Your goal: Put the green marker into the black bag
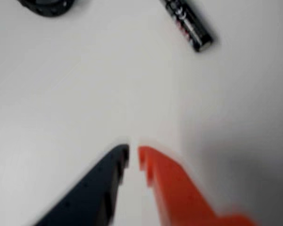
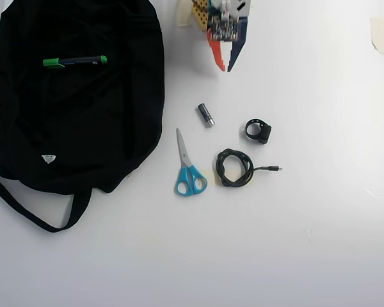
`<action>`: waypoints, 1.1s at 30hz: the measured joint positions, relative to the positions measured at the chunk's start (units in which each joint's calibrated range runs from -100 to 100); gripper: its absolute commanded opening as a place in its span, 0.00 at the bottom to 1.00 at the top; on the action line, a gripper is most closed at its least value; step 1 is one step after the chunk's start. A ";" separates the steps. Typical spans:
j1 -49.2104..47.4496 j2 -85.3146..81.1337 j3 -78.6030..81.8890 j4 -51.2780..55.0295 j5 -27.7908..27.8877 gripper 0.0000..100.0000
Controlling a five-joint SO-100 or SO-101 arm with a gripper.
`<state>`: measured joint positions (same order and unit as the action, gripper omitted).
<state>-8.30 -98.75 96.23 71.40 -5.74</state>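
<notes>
The green marker [image 2: 73,61] lies flat on the upper part of the black bag [image 2: 77,128] in the overhead view, green cap to the left. The bag spreads over the table's left side, its strap [image 2: 25,208] trailing below. My gripper [image 2: 226,66] hangs at the top centre, well to the right of the bag, and holds nothing. In the wrist view my gripper [image 1: 133,157] shows a dark finger [image 1: 108,174] and an orange finger [image 1: 165,183], almost touching over bare white table. Neither marker nor bag shows in the wrist view.
Below the gripper lie a short grey cylinder [image 2: 206,115] [image 1: 188,23], blue-handled scissors [image 2: 187,166], a coiled black cable [image 2: 235,167] and a small black ring part [image 2: 258,130] [image 1: 47,5]. A strip of tape [image 2: 378,35] sits at the top right.
</notes>
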 measured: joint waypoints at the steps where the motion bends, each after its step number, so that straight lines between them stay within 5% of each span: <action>1: 0.44 -0.25 0.63 -0.17 -0.24 0.02; 33: 1.18 -0.17 1.65 -0.60 -0.10 0.02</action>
<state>-7.13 -98.92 97.88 70.80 -5.84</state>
